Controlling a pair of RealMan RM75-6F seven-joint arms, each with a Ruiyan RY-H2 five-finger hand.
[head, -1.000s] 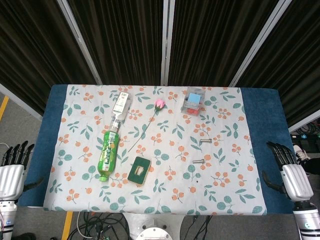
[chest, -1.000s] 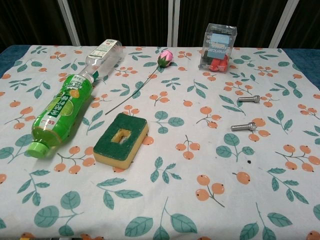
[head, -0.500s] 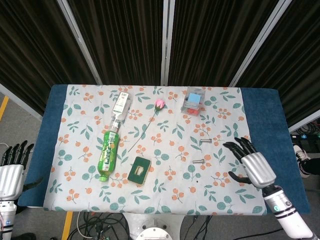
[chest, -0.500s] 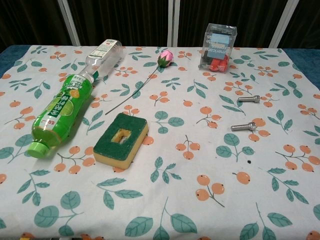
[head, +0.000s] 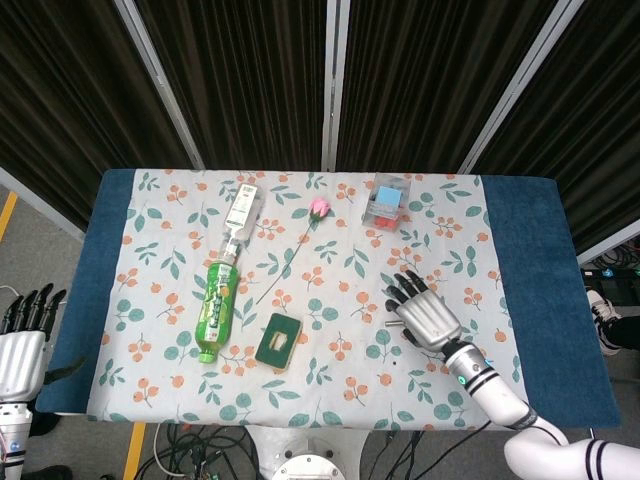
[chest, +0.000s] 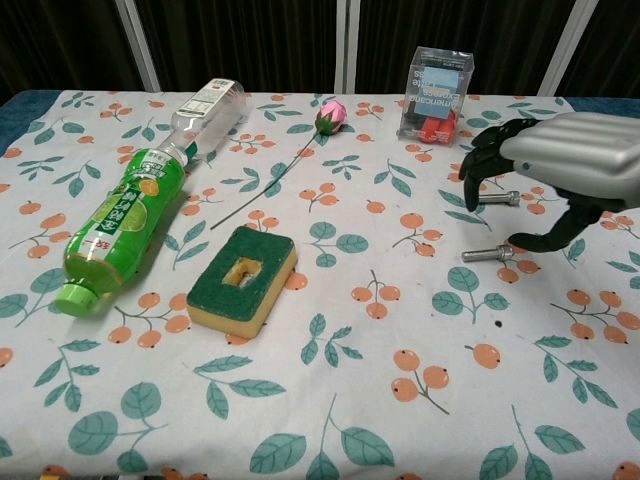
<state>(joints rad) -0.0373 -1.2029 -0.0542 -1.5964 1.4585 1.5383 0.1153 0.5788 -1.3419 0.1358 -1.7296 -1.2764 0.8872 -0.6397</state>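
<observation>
My right hand (head: 424, 314) hovers over the right half of the table, fingers spread and curved downward, holding nothing. In the chest view this right hand (chest: 565, 160) hangs above two metal bolts: one bolt (chest: 497, 198) lies under its fingertips and a second bolt (chest: 487, 254) lies nearer the front, close to the thumb. I cannot tell whether the hand touches either. My left hand (head: 22, 345) stays off the table's left front corner, fingers apart and empty.
A green bottle (chest: 118, 228) and a clear bottle (chest: 208, 112) lie in line at the left. A green-topped sponge (chest: 243, 278) sits centre-left. A pink rose (chest: 330, 114) and a clear box of coloured blocks (chest: 436, 92) are at the back. The floral cloth leaves blue table edges (head: 530, 230).
My right hand has swung from beyond the table's right edge inward to the left, ending above the two bolts. The left hand and all objects have stayed put.
</observation>
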